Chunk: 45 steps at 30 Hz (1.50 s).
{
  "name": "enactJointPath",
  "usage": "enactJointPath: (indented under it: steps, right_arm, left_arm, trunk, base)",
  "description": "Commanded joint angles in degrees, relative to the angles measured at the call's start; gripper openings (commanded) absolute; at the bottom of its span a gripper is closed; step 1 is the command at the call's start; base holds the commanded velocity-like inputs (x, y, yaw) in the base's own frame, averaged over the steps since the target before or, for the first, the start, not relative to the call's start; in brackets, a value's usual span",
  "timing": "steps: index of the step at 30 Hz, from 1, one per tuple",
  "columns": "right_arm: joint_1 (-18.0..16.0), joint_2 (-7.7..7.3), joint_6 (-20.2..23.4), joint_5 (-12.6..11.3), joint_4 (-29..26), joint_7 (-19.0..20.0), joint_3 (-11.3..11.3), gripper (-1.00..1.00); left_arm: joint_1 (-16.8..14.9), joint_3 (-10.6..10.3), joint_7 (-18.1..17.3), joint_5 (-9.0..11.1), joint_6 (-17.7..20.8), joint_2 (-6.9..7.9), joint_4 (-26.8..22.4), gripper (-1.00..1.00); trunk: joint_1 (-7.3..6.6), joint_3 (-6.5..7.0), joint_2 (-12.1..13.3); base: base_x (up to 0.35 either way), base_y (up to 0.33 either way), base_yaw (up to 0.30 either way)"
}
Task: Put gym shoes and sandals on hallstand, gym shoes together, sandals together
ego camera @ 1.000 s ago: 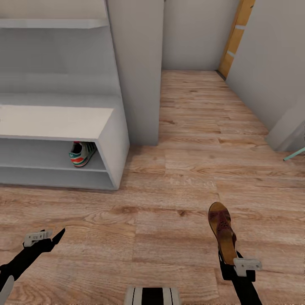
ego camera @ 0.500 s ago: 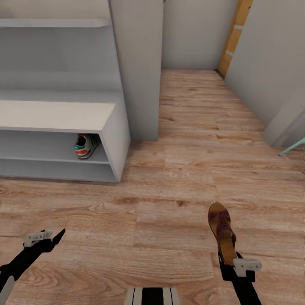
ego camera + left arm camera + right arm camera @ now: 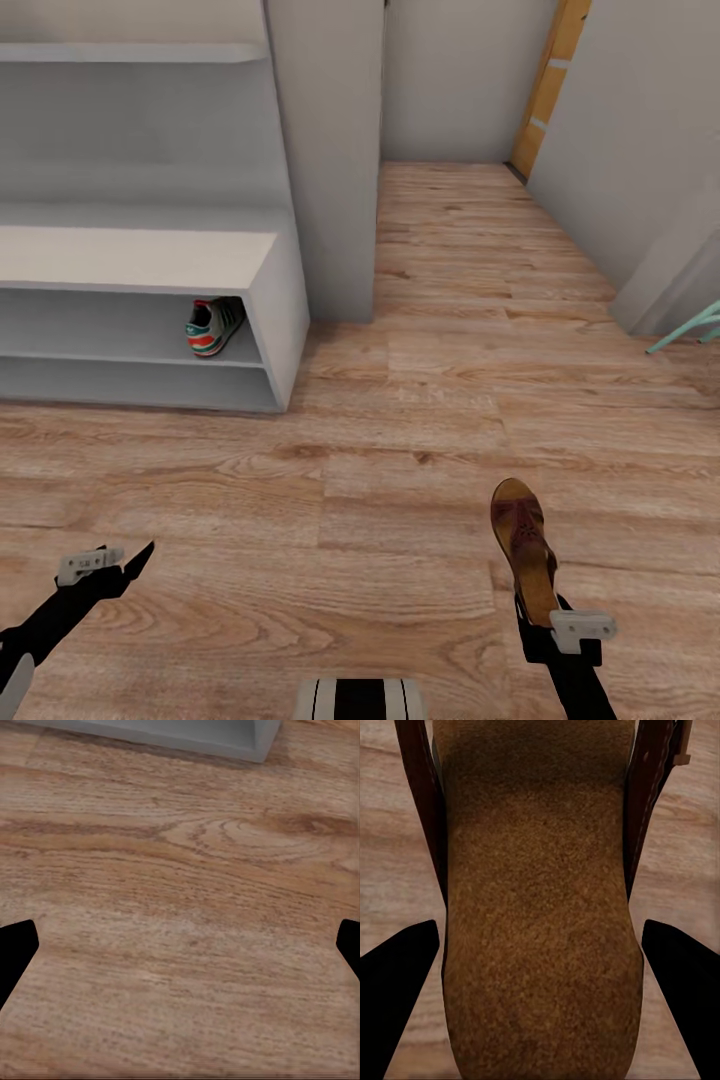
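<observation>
A brown sandal (image 3: 525, 545) with a tan sole hangs above the corridor floor (image 3: 400, 450), toe pointing away from me. My right gripper (image 3: 541, 612) is shut on its heel end. In the right wrist view the sandal's sole (image 3: 540, 907) sits between the two dark fingers (image 3: 397, 975). One gym shoe (image 3: 212, 326), white with green stripes and an orange heel, stands on the middle shelf at the right end of the hallstand (image 3: 130, 260). My left gripper (image 3: 120, 570) hovers low over the planks, open and empty, its fingertips (image 3: 15, 945) spread wide.
A tall grey pillar (image 3: 330, 150) rises just right of the hallstand, with a wall shelf (image 3: 130, 52) above it. The corridor runs on to a wooden door (image 3: 555, 80). A teal bar (image 3: 690, 330) pokes in at the right. My base (image 3: 360, 698) shows at the bottom edge.
The whole picture has shifted, so the camera has moved: the hallstand and gym shoe now sit higher and further right. Both arms hold their pose, with the sandal still gripped.
</observation>
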Motion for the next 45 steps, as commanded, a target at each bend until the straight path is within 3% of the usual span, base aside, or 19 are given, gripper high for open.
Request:
enactJointPath:
  steps: [1,28,45]
  right_arm:
    - [0.0,0.06,-0.12,0.55,-0.03,0.05,-0.13,-1.0]
    - [0.0,0.06,-0.12,0.63,-0.03,0.05,0.15,-1.0]
    - [0.42,0.85,-0.12,0.78,-0.21,0.11,0.56,-1.0]
  left_arm:
    - [-0.03,0.06,-0.31,0.28,-0.02,-0.01,0.14,1.0]
    - [-0.03,0.19,-0.27,0.39,0.02,0.13,0.45,1.0]
    - [-0.03,0.18,-0.27,0.42,0.0,0.18,0.47,1.0]
  trunk:
    - [-0.01,-0.03,-0.01]
    - [-0.01,-0.03,-0.01]
    - [-0.01,-0.03,-0.01]
  base:
    - [-0.043,0.0,0.0]
    - [-0.041,0.099,0.0]
    - [-0.002,0.248,0.0]
